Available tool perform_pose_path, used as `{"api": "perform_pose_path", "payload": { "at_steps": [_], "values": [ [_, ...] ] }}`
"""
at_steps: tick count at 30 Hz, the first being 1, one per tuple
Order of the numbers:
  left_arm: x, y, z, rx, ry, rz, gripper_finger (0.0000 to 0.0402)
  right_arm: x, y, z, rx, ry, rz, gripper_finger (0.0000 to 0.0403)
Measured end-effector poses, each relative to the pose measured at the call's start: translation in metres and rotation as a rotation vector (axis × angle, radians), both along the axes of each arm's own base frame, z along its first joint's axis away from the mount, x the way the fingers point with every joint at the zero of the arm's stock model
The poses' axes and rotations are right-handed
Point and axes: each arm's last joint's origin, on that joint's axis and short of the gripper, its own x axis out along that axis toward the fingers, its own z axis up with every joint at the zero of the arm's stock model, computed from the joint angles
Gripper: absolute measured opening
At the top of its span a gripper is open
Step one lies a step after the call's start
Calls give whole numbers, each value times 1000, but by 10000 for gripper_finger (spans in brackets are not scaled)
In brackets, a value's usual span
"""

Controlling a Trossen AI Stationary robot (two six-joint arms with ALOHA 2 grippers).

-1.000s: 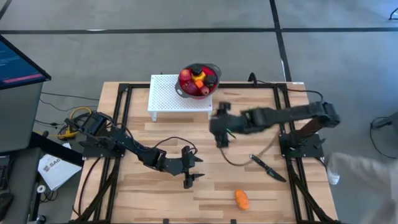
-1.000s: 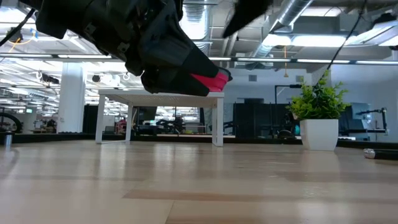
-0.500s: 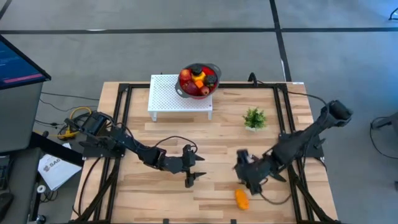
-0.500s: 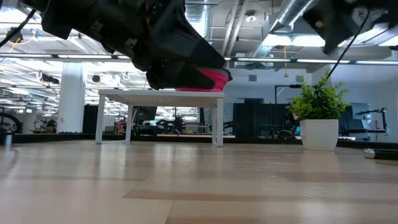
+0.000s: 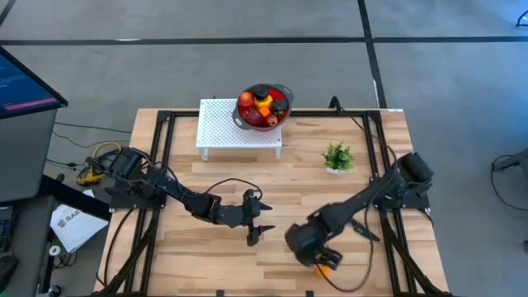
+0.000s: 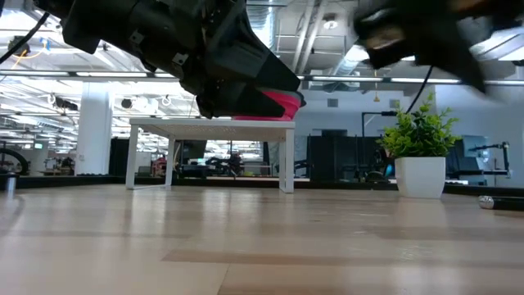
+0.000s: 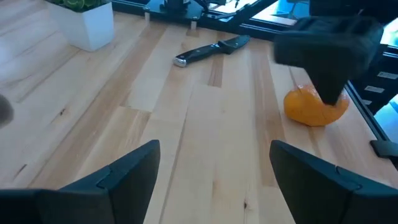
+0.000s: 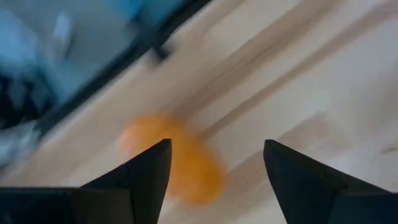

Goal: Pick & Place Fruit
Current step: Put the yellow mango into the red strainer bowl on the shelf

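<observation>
One orange fruit (image 7: 316,107) is left loose on the table (image 5: 214,256) near its front edge; the other fruit is already heaped in the pot (image 5: 265,106) on the white stand (image 5: 223,132). Its long axis cannot be told. The right gripper (image 8: 214,180) is moving near it, jaws apart, nothing gripped. The left gripper (image 5: 257,230) is parked mid-table, jaws open.

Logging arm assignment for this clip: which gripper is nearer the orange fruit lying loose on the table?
Right. The right gripper is moving near the orange fruit, jaws open. The left gripper waits open, farther off toward the table's middle.
</observation>
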Motion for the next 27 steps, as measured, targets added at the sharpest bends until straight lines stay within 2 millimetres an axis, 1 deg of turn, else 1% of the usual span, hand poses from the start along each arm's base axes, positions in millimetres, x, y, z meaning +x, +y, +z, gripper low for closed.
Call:
{"api": "perform_pose_path", "payload": {
  "at_steps": [2, 5, 9, 14, 18, 21, 24, 27],
  "values": [
    [0, 0, 0, 0, 0, 0, 296, -6, 12, -2, -62, 68, 112, 247],
    [0, 0, 0, 0, 1, 0, 296, -15, 27, -10, -119, 149, 214, 255],
    [0, 0, 0, 1, 2, -1, 296, -22, 43, -19, -138, 139, 311, 280],
    [0, 0, 0, 1, 2, -1, 296, -21, 50, -21, -167, 58, 323, 329],
    [0, 0, 0, 14, 3, -8, 296, -24, 53, -22, -178, 57, 335, 356],
    [0, 0, 0, 16, 3, -10, 296, -33, 58, -26, -188, 66, 383, 360],
    [0, 0, 0, 16, 3, -9, 296, -38, 64, -26, -186, 58, 415, 358],
    [0, 0, 0, 16, 3, -9, 296, -41, 68, -26, -186, 66, 393, 351]
  ]
}}
